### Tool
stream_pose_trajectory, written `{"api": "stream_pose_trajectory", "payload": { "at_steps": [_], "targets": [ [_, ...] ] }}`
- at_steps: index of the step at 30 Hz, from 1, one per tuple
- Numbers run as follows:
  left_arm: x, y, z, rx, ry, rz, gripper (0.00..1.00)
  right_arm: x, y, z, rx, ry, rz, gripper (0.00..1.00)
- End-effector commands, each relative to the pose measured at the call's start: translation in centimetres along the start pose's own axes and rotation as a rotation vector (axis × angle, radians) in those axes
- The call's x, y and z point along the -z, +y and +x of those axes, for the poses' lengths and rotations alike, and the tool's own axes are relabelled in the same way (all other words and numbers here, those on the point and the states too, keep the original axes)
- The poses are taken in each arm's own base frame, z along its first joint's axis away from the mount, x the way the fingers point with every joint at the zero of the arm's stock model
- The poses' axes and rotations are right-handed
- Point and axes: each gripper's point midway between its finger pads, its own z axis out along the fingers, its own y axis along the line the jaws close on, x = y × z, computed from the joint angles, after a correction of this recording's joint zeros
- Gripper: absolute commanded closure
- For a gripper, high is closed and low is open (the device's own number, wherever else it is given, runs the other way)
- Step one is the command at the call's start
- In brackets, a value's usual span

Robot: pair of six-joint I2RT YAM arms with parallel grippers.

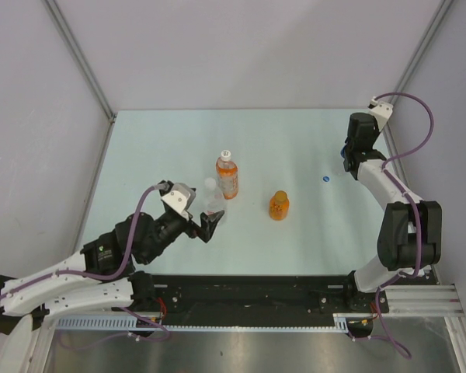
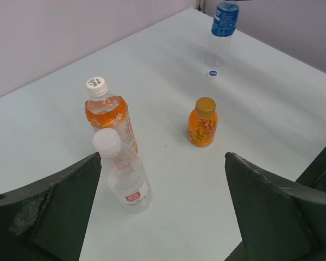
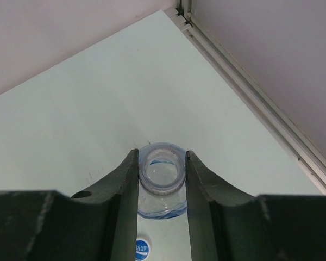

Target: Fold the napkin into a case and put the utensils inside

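No napkin or utensils show in any view. My left gripper (image 1: 210, 225) is open and empty, high over the table; in the left wrist view (image 2: 163, 179) its jaws stand wide apart, with a clear water bottle (image 2: 124, 174) just inside the left finger. My right gripper (image 1: 348, 159) is at the far right, shut on the neck of an uncapped clear bottle with a blue label (image 3: 163, 209), also seen in the left wrist view (image 2: 224, 22). Its blue cap (image 1: 326, 179) lies on the table beside it.
A tall orange-labelled bottle with a white cap (image 1: 227, 175) stands mid-table, behind the clear bottle (image 1: 213, 198). A small orange bottle with a gold cap (image 1: 278, 206) stands to its right. Grey walls and a metal rail (image 3: 250, 103) border the pale table.
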Motion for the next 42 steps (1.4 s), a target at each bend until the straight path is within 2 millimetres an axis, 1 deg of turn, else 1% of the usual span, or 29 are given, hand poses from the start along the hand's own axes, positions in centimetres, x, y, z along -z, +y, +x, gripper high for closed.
{"api": "stream_pose_trajectory", "payload": {
  "at_steps": [1, 2, 3, 5, 6, 9, 10, 11, 12, 21, 24, 39, 42],
  "targets": [
    [0.2, -0.1, -0.6, 0.028, -0.032, 0.010, 0.00, -0.2, -0.1, 0.8, 0.003, 0.017, 0.021, 1.00],
    [0.2, -0.1, -0.6, 0.028, -0.032, 0.008, 0.00, -0.1, -0.2, 0.9, 0.005, 0.023, 0.024, 0.98],
    [0.2, -0.1, -0.5, 0.029, -0.031, 0.008, 0.00, -0.1, -0.1, 1.1, 0.002, 0.028, 0.024, 0.91],
    [0.3, -0.1, -0.5, 0.031, -0.032, 0.011, 0.00, 0.0, -0.2, 1.3, -0.003, 0.036, 0.026, 0.81],
    [0.3, -0.1, -0.4, 0.030, -0.031, 0.013, 0.00, 0.1, -0.1, 1.3, -0.006, 0.036, 0.028, 0.73],
    [0.3, -0.2, -0.5, 0.032, -0.033, 0.016, 0.00, 0.5, 0.1, 1.3, -0.015, 0.039, 0.025, 0.64],
    [0.3, -0.2, -0.5, 0.030, -0.033, 0.019, 0.00, 0.6, 0.0, 1.2, -0.019, 0.034, 0.031, 0.63],
    [0.4, -0.3, -0.5, 0.032, -0.035, 0.022, 0.00, 0.8, -0.2, 1.7, -0.008, 0.054, 0.037, 0.61],
    [0.4, -0.3, -0.6, 0.034, -0.037, 0.024, 0.00, 1.0, -0.1, 1.6, -0.010, 0.053, 0.033, 0.59],
    [0.7, -0.4, -0.8, 0.039, -0.046, 0.036, 0.00, 1.6, -0.2, 1.6, -0.017, 0.064, 0.032, 0.48],
    [0.7, -0.4, -0.8, 0.041, -0.048, 0.039, 0.00, 1.8, -0.1, 1.6, -0.019, 0.068, 0.030, 0.47],
    [0.6, -0.6, -0.7, 0.042, -0.045, 0.049, 0.00, 2.7, 0.4, 1.4, -0.011, 0.074, 0.003, 0.45],
    [0.7, -0.7, -0.7, 0.044, -0.043, 0.058, 0.00, 2.7, 0.3, 1.3, -0.018, 0.072, 0.005, 0.45]
  ]
}}
